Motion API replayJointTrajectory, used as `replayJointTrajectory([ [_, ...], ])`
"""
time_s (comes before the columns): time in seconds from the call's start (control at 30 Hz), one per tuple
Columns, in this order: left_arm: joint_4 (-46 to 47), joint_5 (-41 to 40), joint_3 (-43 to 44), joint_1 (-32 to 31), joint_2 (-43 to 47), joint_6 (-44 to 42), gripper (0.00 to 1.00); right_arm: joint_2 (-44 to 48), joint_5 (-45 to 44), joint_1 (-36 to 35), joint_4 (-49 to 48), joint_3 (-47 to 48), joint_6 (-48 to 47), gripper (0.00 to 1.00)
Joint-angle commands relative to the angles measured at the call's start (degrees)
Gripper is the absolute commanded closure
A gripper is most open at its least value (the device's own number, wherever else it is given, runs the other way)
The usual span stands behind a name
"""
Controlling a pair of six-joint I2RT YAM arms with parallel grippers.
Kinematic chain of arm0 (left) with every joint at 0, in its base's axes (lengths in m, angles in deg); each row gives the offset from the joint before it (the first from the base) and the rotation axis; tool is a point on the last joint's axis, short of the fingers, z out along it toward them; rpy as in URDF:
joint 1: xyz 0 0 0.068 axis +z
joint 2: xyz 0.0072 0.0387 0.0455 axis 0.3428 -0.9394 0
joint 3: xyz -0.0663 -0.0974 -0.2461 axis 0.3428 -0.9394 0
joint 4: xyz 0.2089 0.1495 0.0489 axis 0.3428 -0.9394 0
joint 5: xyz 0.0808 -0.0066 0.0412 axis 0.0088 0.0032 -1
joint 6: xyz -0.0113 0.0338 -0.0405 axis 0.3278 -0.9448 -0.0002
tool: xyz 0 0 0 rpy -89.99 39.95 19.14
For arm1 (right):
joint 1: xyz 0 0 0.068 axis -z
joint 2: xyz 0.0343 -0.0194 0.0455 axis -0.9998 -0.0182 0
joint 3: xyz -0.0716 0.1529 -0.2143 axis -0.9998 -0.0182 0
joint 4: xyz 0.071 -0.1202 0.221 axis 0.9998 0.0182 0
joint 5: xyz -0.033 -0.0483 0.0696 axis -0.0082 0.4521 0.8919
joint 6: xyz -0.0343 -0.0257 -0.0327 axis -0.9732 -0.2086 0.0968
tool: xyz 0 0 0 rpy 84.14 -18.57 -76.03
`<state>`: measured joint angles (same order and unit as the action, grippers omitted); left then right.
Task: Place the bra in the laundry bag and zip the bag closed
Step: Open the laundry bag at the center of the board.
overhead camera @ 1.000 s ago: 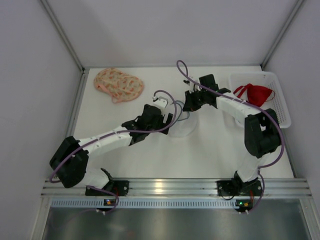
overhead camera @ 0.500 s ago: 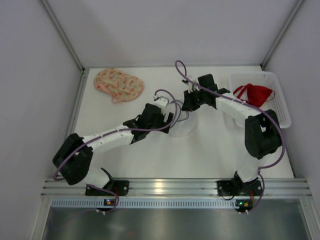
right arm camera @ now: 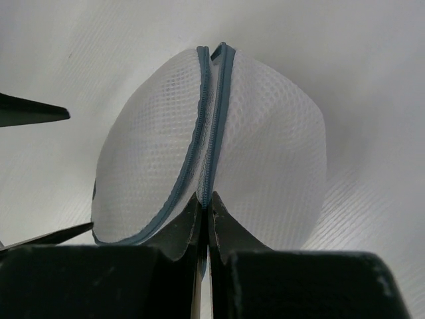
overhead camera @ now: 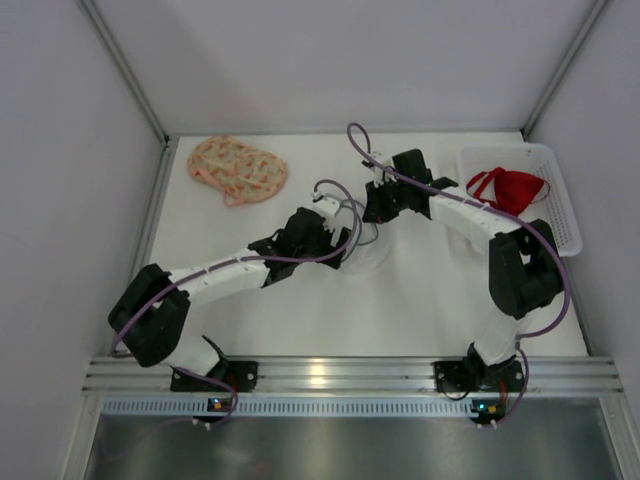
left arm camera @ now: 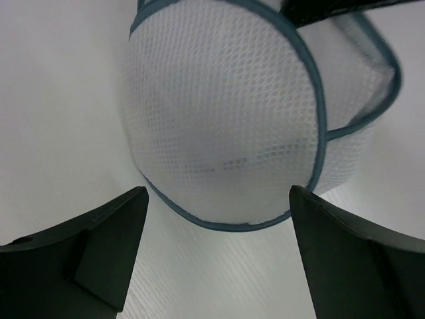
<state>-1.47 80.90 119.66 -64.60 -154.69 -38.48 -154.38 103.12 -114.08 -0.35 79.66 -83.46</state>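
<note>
Hazards: the domed white mesh laundry bag with teal zip trim (left arm camera: pixel 226 113), at the middle of the white table (overhead camera: pixel 420 300), is pinched at its zip seam by the right gripper (right arm camera: pixel 204 199), jaws clamped together on it. The thin trim may slip free. The left gripper (left arm camera: pixel 218 193), jaws wide apart just before the bag, may shove the light shell rather than catch its rim. Stock: one bag; one red bra (overhead camera: pixel 512 188), lying in one white plastic basket (overhead camera: pixel 563 222) at the far right corner; one peach patterned cloth (overhead camera: pixel 237 168), far left corner; two grippers.

The laundry bag (left arm camera: pixel 219 119) is white open-mesh cloth with smooth blue-grey trim. The left gripper (left arm camera: pixel 218 212) has matt black plastic fingers (left arm camera: pixel 99 246). The tabletop (overhead camera: pixel 300 310) is matt white, with a shiny metal rail (overhead camera: pixel 340 375) along its near edge.
</note>
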Motion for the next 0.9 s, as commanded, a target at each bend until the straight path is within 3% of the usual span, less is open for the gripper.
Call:
replayJointTrajectory([
  [0.0, 1.78, 2.90, 0.55, 0.26, 7.43, -0.04, 0.07, 2.30, -0.77, -0.89, -0.78, 1.87, 0.88, 1.00],
  [0.13, 1.95, 5.99, -0.41, -0.79, 9.73, 0.05, 0.06, 1.77, -0.87, -0.89, -1.31, 2.04, 3.08, 1.00],
  [0.33, 2.48, 2.21, -0.33, -2.38, 3.15, 0.05, 0.09, 2.82, -1.22, -1.33, -1.66, 1.61, 3.08, 1.00],
  [0.47, 3.01, -0.77, 0.81, -2.38, -0.81, -0.13, 0.18, 3.44, -1.83, -1.42, -0.61, 1.61, 2.47, 1.00],
  [0.67, 6.16, -6.39, 0.46, -2.38, -1.08, -0.04, 0.69, 3.96, -1.92, -1.51, -0.61, 1.34, 1.94, 1.00],
  [0.7, 6.17, -6.67, 0.46, -2.29, -0.91, 0.22, 0.79, 3.88, -2.09, -1.59, -0.61, 1.43, 1.76, 1.00],
  [0.73, 6.17, -7.02, 0.73, -2.29, -0.38, 0.31, 0.96, 3.88, -2.01, -1.59, -0.52, 1.43, 1.76, 1.00],
  [0.87, 3.11, -8.43, 2.57, -1.68, 3.04, 3.90, 1.00, 4.14, -2.79, -1.77, -0.96, 0.82, 1.67, 1.00],
])
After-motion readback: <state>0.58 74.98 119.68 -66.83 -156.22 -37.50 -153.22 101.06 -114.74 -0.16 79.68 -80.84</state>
